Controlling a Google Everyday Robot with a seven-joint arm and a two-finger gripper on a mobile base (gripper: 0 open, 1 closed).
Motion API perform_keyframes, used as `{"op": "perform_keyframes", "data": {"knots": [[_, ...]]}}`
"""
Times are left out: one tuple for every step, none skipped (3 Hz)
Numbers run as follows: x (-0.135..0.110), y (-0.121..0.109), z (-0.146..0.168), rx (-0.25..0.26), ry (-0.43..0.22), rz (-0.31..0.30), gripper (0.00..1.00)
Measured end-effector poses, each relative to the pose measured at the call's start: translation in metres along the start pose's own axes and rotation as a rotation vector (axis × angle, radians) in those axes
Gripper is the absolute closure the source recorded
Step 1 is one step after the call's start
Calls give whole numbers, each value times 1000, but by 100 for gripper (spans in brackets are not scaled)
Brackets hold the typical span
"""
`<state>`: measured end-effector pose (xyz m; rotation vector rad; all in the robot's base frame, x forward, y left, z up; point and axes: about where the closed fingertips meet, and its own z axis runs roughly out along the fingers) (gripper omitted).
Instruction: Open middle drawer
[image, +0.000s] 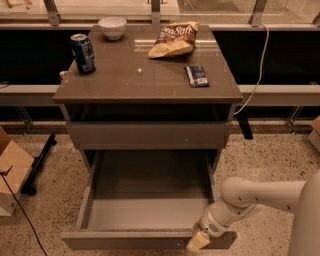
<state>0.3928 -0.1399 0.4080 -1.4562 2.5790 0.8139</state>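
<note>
The middle drawer (150, 212) is pulled far out of the grey-brown cabinet, and its deep pale-grey interior shows with nothing in it. Its flat front (125, 240) runs along the bottom of the view. Above it, the taller top drawer front (150, 135) is closed. The lowest drawer is hidden under the open one. My gripper (198, 241) sits at the right end of the open drawer's front edge, touching or right against it. The white arm (260, 197) comes in from the lower right.
On the cabinet top (150, 75) stand a blue can (83, 53), a white bowl (112, 27), a chip bag (175, 40) and a small blue packet (197, 75). A cardboard box (12, 170) and a black stand leg (37, 167) are on the floor at left. A cable (257, 75) hangs at right.
</note>
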Motion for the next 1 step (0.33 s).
{"op": "perform_keyframes", "data": {"knots": [[2, -1, 5, -24, -9, 7, 0]]}}
